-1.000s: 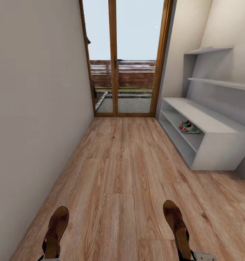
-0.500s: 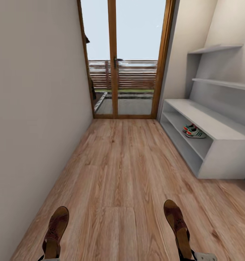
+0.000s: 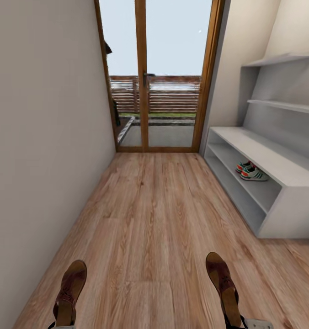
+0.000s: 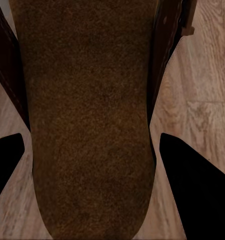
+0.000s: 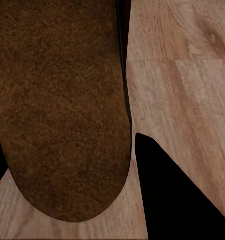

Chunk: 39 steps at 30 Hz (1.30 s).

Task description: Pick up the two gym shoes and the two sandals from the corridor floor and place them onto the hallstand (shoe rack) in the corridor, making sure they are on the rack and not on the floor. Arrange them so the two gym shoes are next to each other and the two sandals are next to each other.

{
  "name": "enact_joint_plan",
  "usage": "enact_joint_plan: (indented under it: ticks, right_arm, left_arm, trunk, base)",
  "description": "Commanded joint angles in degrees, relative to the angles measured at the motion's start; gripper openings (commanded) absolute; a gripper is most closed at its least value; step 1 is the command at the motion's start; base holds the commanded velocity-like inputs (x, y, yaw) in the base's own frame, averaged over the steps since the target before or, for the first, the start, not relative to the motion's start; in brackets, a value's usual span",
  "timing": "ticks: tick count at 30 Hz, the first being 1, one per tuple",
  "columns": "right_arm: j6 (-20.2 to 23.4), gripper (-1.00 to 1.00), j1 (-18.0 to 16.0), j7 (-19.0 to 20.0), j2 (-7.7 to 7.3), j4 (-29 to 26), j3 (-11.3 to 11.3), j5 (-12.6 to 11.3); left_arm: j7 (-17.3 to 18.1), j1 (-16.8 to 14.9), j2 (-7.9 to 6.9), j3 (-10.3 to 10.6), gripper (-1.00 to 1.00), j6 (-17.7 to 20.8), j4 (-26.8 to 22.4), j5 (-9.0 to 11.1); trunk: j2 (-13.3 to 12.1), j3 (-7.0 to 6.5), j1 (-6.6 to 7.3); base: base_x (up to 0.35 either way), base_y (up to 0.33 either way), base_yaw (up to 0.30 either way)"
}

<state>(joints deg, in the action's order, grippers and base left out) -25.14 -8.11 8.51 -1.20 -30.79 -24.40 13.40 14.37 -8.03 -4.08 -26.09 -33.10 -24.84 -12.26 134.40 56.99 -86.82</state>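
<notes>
We find both gym shoes (image 3: 252,172) side by side on the hallstand (image 3: 282,170) middle shelf. Each hand holds one sandal over the corridor floor (image 3: 163,214): left hand (image 4: 92,150) the left sandal (image 3: 70,292), right hand (image 5: 67,150) the right sandal (image 3: 223,285). Both sandals lie lengthwise, toes toward the glazed door (image 3: 159,77).

Glass door (image 3: 157,75) with wooden frame at corridor's far end, handle (image 3: 146,78) on middle post. Slatted fence (image 3: 157,93) and paving outside. Plain wall (image 3: 40,137) along left.

sandal (image 4: 87,125) sole between dark jaws | corridor floor (image 4: 202,75) beyond
</notes>
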Motion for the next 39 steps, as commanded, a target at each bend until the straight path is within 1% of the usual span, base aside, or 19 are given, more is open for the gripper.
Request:
enact_joint_plan:
  ticks: [1, 39]
  right_arm:
    - [-0.2, -1.0, -0.1, 0.6, 0.04, 0.0, -0.5, 0.2]
    - [-0.2, -1.0, -0.1, 0.7, 0.06, 0.1, -0.5, 0.2]
  left_arm:
    - [0.3, -0.1, 0.04, -0.5, -1.0, -0.2, 0.0, -0.5]
    - [0.3, -0.1, 0.04, -0.5, -1.0, -0.2, 0.0, -0.5]
  trunk:
    - [0.0, 0.05, -0.02]
    - [0.0, 0.05, -0.02]
  base:
    - [0.34, 0.0, 0.0]
    - [0.34, 0.0, 0.0]
